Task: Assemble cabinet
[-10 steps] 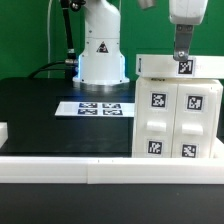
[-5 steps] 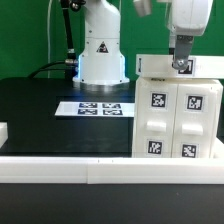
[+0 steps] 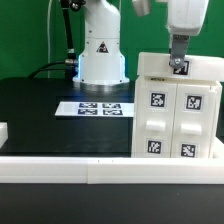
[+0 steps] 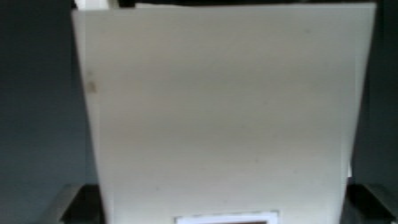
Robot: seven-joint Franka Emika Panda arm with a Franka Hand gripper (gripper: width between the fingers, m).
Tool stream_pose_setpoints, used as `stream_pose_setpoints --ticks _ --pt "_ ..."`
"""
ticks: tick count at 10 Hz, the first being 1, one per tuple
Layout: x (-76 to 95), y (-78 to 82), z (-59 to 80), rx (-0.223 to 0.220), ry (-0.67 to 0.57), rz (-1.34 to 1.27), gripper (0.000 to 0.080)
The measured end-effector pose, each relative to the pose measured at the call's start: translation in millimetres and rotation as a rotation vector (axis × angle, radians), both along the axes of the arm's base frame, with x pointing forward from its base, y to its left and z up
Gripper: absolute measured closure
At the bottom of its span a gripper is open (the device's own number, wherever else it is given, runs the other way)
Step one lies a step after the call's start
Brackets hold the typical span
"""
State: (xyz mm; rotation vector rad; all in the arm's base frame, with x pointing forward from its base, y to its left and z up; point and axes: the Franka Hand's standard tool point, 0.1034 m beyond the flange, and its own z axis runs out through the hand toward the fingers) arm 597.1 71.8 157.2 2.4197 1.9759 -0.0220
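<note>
The cabinet is a large white box standing at the exterior view's right, with two tagged door panels on its face. A white top panel lies across its top. My gripper reaches down from above and is shut on this panel at its tagged front edge. In the wrist view the top panel fills almost the whole picture. My gripper straddles it, with a dark finger showing at either side. A tag sits on the panel close to the jaws.
The marker board lies flat on the black table at the middle. The white robot base with a warning sticker stands behind it. A white rim runs along the table's front, and a small white part sits at the left edge.
My gripper has shifted a little toward the exterior view's left along the cabinet's top, and the tagged top panel has moved with it. The cabinet body has stayed in place.
</note>
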Motion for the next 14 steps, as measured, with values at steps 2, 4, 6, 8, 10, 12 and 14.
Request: stream_pose_setpoints --ticks 2,4,6,8,10,12,14 --pt "-0.1 0.0 -0.1 0.000 -0.003 -0.135 0.0242" --pt "-0.1 0.0 -0.2 0.000 -0.006 -0.267 0.0242" --pt "-0.4 0.3 -0.6 0.003 -0.008 -0.427 0.0242" --pt "-1.4 1.3 -1.3 0.028 -0.020 -0.703 0.0241" --pt "-0.8 5.9 -1.4 0.034 -0.030 -0.906 0.0241" --pt "-0.5 7.8 -1.5 0.038 -0.034 -1.034 0.0241" --pt "-0.6 8.5 -1.7 0.040 -0.033 -1.153 0.0240"
